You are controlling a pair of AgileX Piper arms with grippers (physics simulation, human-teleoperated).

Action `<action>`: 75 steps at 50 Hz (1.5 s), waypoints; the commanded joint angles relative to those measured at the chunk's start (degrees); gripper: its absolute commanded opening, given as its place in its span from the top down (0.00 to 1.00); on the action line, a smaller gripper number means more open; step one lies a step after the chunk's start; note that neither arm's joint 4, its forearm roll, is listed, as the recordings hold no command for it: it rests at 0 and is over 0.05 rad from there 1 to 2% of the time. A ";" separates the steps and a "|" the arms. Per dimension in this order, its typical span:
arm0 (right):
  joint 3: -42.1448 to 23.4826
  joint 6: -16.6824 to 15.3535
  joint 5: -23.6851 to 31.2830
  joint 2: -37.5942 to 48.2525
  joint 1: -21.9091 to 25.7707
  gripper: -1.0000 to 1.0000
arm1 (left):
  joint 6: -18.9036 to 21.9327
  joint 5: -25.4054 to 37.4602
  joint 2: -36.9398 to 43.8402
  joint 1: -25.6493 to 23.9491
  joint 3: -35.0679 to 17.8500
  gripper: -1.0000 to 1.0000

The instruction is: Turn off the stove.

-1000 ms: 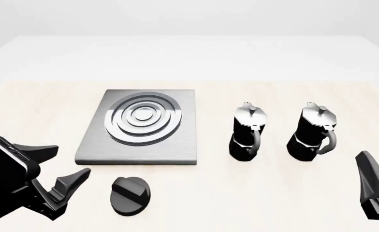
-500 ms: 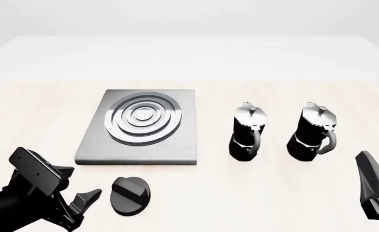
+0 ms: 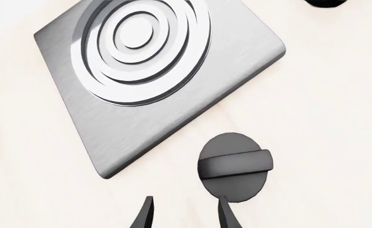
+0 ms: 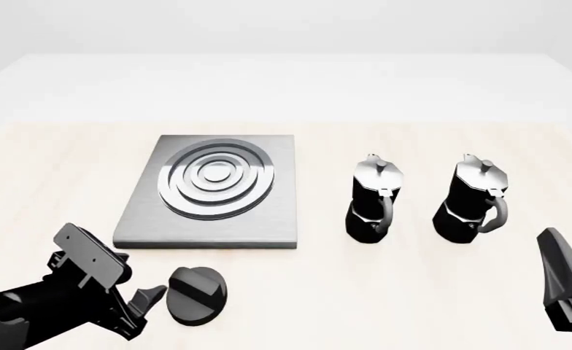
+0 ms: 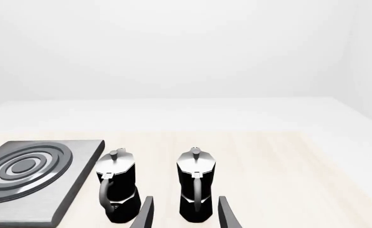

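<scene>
The stove is a flat brushed grey plate (image 4: 266, 211) with raised silver rings (image 4: 213, 179). Its round black ridged knob (image 4: 196, 294) lies on the table just in front of the plate. In the front view my left gripper (image 4: 148, 300) sits low, just left of the knob. In the left wrist view the plate (image 3: 142, 128) and knob (image 3: 235, 164) show ahead of the open left gripper (image 3: 184, 213). One fingertip (image 3: 224, 211) is at the knob's near edge. My right gripper (image 4: 563, 284) is open and empty at the near right; it also shows in the right wrist view (image 5: 184, 213).
Two black-and-silver moka pots (image 4: 373, 200) (image 4: 473, 200) stand upright to the right of the stove, and they also show in the right wrist view (image 5: 117, 187) (image 5: 195, 187). The light wood table ends at a white far edge.
My left arm has swung right and lower, bringing its gripper from the near left corner up beside the knob. The right arm, knob and pots have not moved.
</scene>
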 commanded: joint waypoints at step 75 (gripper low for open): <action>0.14 -0.22 -0.55 0.55 -0.23 0.00 | 8.09 -3.70 14.25 0.75 -10.60 0.00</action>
